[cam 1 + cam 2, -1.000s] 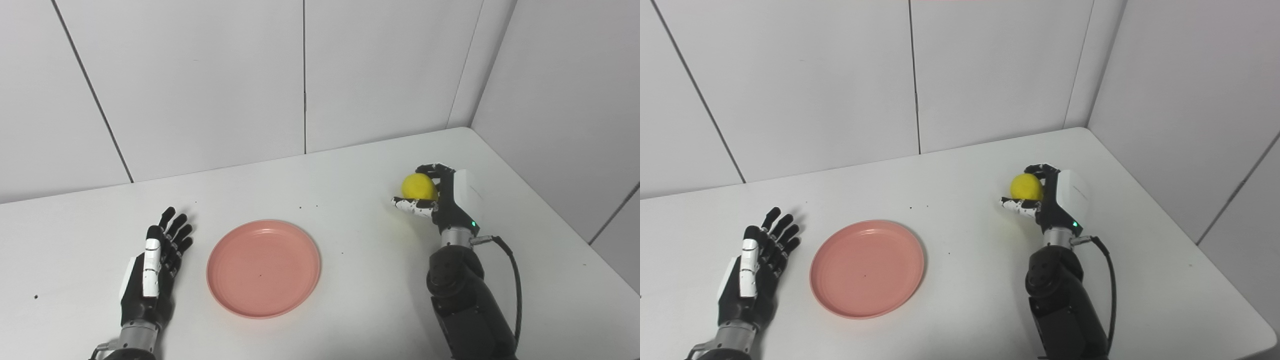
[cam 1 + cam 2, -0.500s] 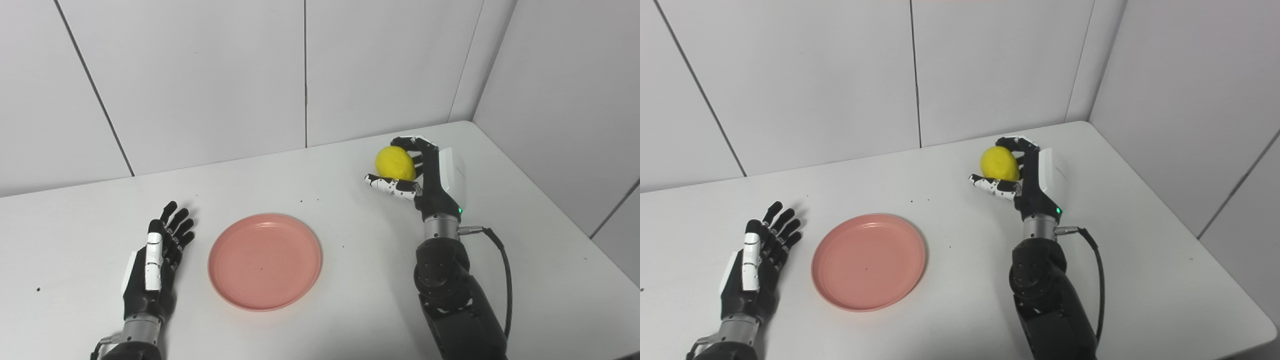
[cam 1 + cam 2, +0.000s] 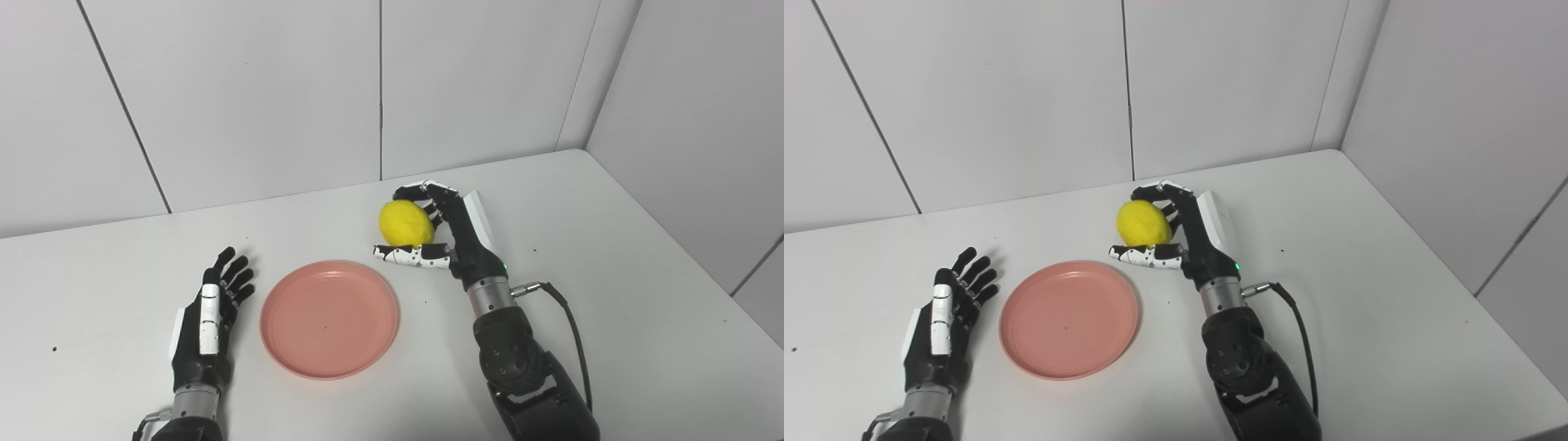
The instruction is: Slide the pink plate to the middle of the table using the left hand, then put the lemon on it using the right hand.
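- We look down on a white table (image 3: 612, 257) set into a corner of plain white wall panels (image 3: 245, 92).
- A round pink plate (image 3: 329, 318) lies flat near the middle of the table, with nothing on it.
- Our right hand (image 3: 450, 236) sits at about two o'clock from the plate, raised above the tabletop, just past the plate's rim.
- That hand grasps a yellow lemon (image 3: 406, 224): the fingers (image 3: 429, 188) curl over its top and the thumb (image 3: 410, 256) lies under it.
- The lemon is in the air beside the plate, not over its centre.
- Our left hand (image 3: 207, 324) rests at nine o'clock from the plate, just beside its rim but not touching, released, fingers spread flat and pointing away from us, holding nothing.
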You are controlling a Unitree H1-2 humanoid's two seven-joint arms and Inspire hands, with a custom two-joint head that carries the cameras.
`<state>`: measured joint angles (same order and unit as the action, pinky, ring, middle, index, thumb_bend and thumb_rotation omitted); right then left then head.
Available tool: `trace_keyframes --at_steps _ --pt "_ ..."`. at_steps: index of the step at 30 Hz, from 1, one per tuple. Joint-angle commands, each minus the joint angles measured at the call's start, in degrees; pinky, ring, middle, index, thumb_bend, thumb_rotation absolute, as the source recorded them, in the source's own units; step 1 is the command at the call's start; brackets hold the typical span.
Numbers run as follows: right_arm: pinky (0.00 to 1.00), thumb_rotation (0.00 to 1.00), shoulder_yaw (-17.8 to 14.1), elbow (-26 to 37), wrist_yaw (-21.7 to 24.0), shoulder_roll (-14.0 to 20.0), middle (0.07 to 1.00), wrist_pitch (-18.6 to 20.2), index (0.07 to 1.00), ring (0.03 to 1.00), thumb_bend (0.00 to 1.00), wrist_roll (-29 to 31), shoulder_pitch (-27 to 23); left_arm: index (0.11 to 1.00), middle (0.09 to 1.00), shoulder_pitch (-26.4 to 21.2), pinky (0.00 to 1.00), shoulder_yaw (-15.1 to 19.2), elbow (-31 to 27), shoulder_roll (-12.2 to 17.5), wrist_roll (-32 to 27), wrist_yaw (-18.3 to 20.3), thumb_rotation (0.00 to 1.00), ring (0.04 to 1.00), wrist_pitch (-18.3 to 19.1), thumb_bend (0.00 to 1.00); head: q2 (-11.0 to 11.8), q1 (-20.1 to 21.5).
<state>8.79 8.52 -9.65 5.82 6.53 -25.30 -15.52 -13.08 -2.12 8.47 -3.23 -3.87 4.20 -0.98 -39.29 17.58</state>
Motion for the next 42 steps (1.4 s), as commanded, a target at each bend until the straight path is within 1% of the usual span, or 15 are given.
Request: trace_keyframes --at_steps 1,4,6,10,12,14,16,18,20,21,24,27,32,40,42 --pt "0.29 0.00 0.2 0.9 0.1 -0.2 0.498 -3.7 0.547 0.441 0.52 -0.1 -1.1 0.882 0.885 0.3 0.87 -0.6 -1.4 -0.3 0.6 -0.1 1.00 0.881 -0.5 0.64 0.1 -0.5" --pt "0.19 0.00 1.3 0.1 0.4 -0.9 0.489 -4.4 0.549 0.444 0.52 -0.4 -1.3 0.898 0.899 0.6 0.88 -1.4 -2.3 -0.1 1.6 -0.1 1.00 0.891 0.0 0.63 0.2 -1.9" --pt "0.22 0.00 2.3 -0.6 0.4 -0.8 0.488 -5.0 0.548 0.446 0.52 -1.7 -1.5 0.907 0.907 0.7 0.88 -1.8 -2.6 -0.3 1.8 0.1 1.00 0.898 0.3 0.64 0.3 -3.2" --pt "0.23 0.00 4.3 -0.9 0.3 -0.3 0.486 -4.2 0.538 0.446 0.52 -5.7 -1.8 0.913 0.909 0.9 0.89 -2.5 -3.0 -0.5 2.9 -0.3 1.00 0.902 1.2 0.63 0.6 -4.4" --pt "0.21 0.00 4.9 -1.6 1.0 -0.2 0.485 -5.3 0.533 0.445 0.52 -5.1 -1.9 0.913 0.910 0.9 0.89 -2.6 -2.9 -0.7 3.0 -0.4 1.00 0.904 1.2 0.62 0.7 -4.7" --pt "0.24 0.00 5.1 -3.0 1.8 -0.6 0.485 -7.8 0.530 0.446 0.52 -2.0 -1.8 0.916 0.912 0.9 0.90 -2.7 -3.0 -0.9 2.6 -0.4 1.00 0.908 1.5 0.62 0.8 -5.2" --pt "0.36 0.00 5.1 -4.9 2.6 -1.3 0.505 -10.4 0.525 0.436 0.52 1.1 -1.7 0.926 0.922 0.9 0.92 -2.6 -3.2 -1.3 2.2 -0.5 1.00 0.914 2.1 0.61 0.8 -6.0" --pt "0.39 0.00 5.4 -6.0 2.6 -1.6 0.506 -11.3 0.531 0.438 0.52 1.0 -1.6 0.925 0.922 0.9 0.92 -2.6 -3.2 -1.5 2.2 -0.8 1.00 0.914 2.1 0.60 0.8 -6.9" --pt "0.32 0.00 5.7 -6.5 2.6 -1.7 0.519 -11.4 0.539 0.409 0.52 0.2 -1.6 0.922 0.919 0.9 0.91 -2.6 -3.1 -1.8 2.4 -1.1 1.00 0.914 1.8 0.60 0.9 -7.9" --pt "0.32 0.00 6.0 -6.7 3.0 -1.8 0.520 -11.0 0.539 0.408 0.52 -0.1 -1.4 0.922 0.919 0.9 0.91 -2.7 -3.0 -1.9 2.5 -1.2 1.00 0.914 1.7 0.60 0.9 -8.4" --pt "0.25 0.00 6.8 -6.9 3.9 -1.9 0.488 -9.8 0.548 0.442 0.52 -0.5 -1.0 0.928 0.921 0.8 0.92 -2.9 -2.6 -2.0 2.6 -1.1 1.00 0.916 1.5 0.60 0.9 -9.3" --pt "0.22 0.00 7.2 -7.3 4.2 -1.6 0.485 -10.9 0.547 0.445 0.52 -0.9 -0.5 0.932 0.923 0.8 0.93 -3.4 -2.4 -2.2 3.2 -1.2 1.00 0.918 1.3 0.60 0.9 -11.4" --pt "0.22 0.00 7.7 -7.1 5.4 -0.4 0.485 -10.8 0.548 0.445 0.52 -1.7 0.0 0.936 0.929 0.5 0.93 -4.2 -2.0 -2.7 4.1 -1.8 1.00 0.924 0.9 0.59 0.9 -13.5" --pt "0.20 0.00 8.2 -8.5 6.6 0.4 0.485 -10.3 0.560 0.445 0.52 -3.3 -0.1 0.939 0.934 0.4 0.95 -4.6 -2.4 -2.9 4.2 -2.0 1.00 0.928 1.9 0.59 1.0 -13.4" --pt "0.27 0.00 8.6 -9.1 6.6 0.8 0.487 -10.6 0.563 0.448 0.52 -4.4 -0.4 0.941 0.935 0.4 0.94 -4.7 -2.1 -2.7 4.6 -2.0 1.00 0.926 1.2 0.59 1.0 -13.3"
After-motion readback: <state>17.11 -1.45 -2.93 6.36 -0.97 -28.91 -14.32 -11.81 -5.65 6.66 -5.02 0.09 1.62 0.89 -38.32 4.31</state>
